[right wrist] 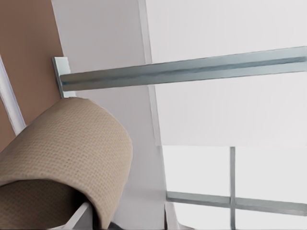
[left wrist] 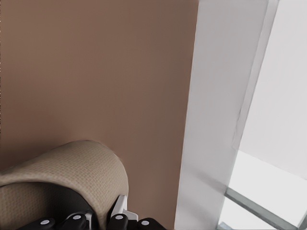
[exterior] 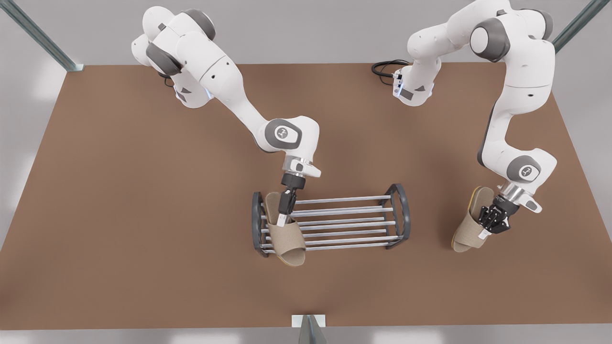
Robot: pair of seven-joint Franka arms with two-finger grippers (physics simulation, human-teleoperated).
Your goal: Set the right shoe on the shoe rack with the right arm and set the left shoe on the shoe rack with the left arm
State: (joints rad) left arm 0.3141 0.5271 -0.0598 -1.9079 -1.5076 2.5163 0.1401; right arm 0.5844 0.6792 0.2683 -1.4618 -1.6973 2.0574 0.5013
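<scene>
Slipper [exterior: 287, 239] crosses shoe rack [exterior: 344, 215] bars — toe overhanging front.

Two beige woven slippers [exterior: 286, 239] [exterior: 471, 224] with tan sole edges, a dark-grey, silver-barred rack [exterior: 334, 222], and a brown table [exterior: 119, 191] are recorded.

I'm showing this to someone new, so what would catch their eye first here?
Each white arm grips a beige slipper. The right claw holds the right shoe on the shoe rack, at its end on the front view's left. The left claw holds the left shoe tilted over the brown table, to the front view's right of the rack.
</scene>
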